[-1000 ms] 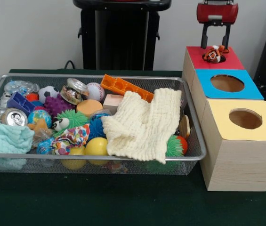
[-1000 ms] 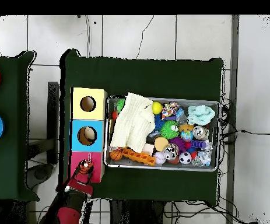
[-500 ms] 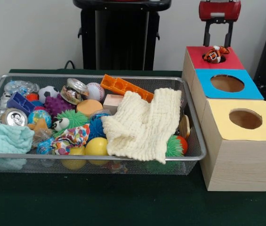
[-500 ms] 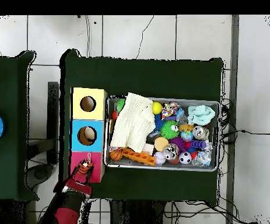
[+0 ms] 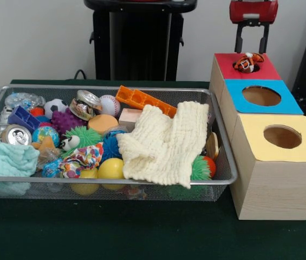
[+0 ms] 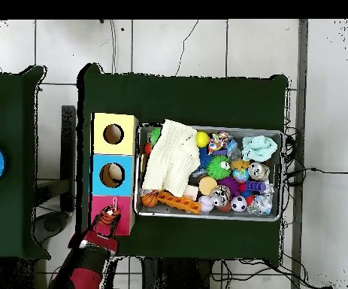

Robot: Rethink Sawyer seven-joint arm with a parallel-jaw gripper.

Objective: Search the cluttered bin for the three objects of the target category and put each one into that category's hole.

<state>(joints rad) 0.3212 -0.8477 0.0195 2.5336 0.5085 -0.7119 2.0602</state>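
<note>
At the upper right of the front view the red-bodied gripper with two black fingers (image 5: 251, 44) hangs above the far box, its fingers spread apart and holding nothing. Just below their tips the small orange tiger toy with black stripes and a white muzzle (image 5: 246, 62) sits on the red-panelled pale wooden box (image 5: 239, 69), resting at the round hole (image 5: 255, 67), which it mostly covers. In the overhead view the gripper (image 6: 104, 229) shows at the lower left, and the tiger (image 6: 108, 214) lies on the red panel just above it. Toward the lower right of the front view come the blue-panelled box (image 5: 282, 103) and then the yellow-panelled box (image 5: 255, 132), both round openings uncovered. Left of the boxes stands the wide shallow silver wire-mesh basket (image 5: 101, 179), crowded with clutter: a cream knitted cloth (image 5: 163, 143) draped across its right half, an orange plastic block (image 5: 144, 101) behind it, a green spiky ball (image 5: 85, 135), a yellow ball (image 5: 111, 168), a baseball (image 5: 109, 105), a crushed drinks can (image 5: 15, 135) and a pale turquoise cloth (image 5: 5, 160) at the lower left corner.
</note>
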